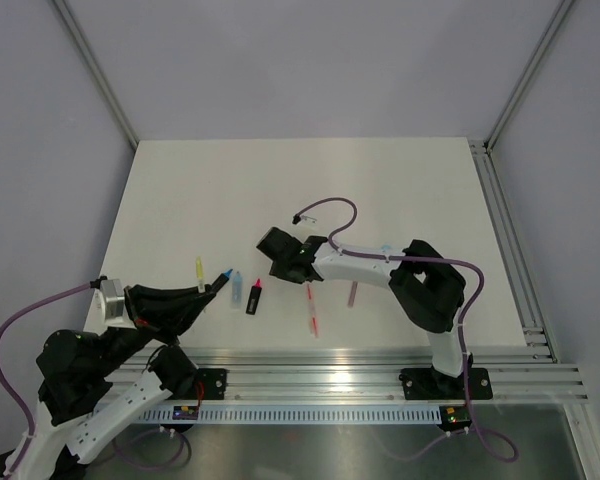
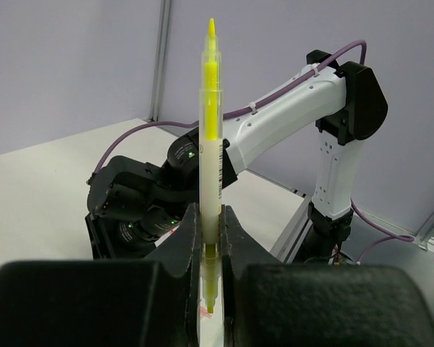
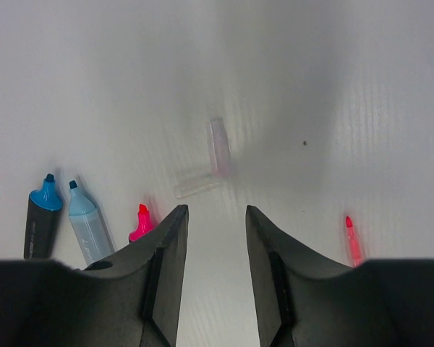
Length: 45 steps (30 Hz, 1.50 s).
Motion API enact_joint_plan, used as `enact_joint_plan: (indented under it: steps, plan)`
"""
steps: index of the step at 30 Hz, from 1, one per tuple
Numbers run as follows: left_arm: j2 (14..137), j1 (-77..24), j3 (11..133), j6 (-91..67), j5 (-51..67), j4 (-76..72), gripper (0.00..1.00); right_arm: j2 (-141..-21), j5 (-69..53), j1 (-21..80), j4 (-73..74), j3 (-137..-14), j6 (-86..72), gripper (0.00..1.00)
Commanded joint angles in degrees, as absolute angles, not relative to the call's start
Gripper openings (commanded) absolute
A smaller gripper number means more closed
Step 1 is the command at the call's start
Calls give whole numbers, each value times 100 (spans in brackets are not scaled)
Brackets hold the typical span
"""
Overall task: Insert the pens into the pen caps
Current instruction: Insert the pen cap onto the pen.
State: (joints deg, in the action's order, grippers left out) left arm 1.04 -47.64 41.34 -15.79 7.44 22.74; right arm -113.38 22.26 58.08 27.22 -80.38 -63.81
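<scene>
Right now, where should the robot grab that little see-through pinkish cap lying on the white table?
Pinch the see-through pinkish cap across its long sides, near its far end, coming straight down from above. It lies flat on the white table, and a clear colourless cap seems to touch its near end, so stay away from there. The open right gripper hovers close by.

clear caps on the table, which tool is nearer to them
Right. The right tool hovers open just above the clear caps; the left tool is off to their left, shut on the yellow pen.
</scene>
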Motion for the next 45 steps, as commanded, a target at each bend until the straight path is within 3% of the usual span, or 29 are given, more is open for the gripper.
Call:
enact_joint_plan:
  steps: [1, 4, 6, 13, 28, 34, 45]
  plan:
    - [-158, -4851, 4210, -1450, 589, 2136, 0, -11540, 2593, 5862, 2979, -8410, -6627, 44]
    - [-211, -4896, 4210, -1450, 563, 2145, 0, -11716, 2522, 5854, 3085, -8613, -6618, 43]
    - [-228, -4913, 4210, -1450, 545, 2153, 0, -11733, 2444, 5854, 3041, -8648, -6618, 35]
    - [-308, -4931, 4219, -1433, 623, 2162, 0, -11602, 2338, 5915, 3023, -8745, -6250, 23]
    - [-264, -4948, 4210, -1424, 694, 2145, 0, -12225, 1828, 5915, 3252, -9659, -5081, 16]
    - [-255, -4948, 4201, -1398, 835, 2118, 0, -12375, 1626, 5775, 3155, -9729, -4914, 6]
    - [-176, -4948, 4210, -1397, 870, 2101, 0, -12515, 1468, 5704, 3164, -9844, -4667, 4]
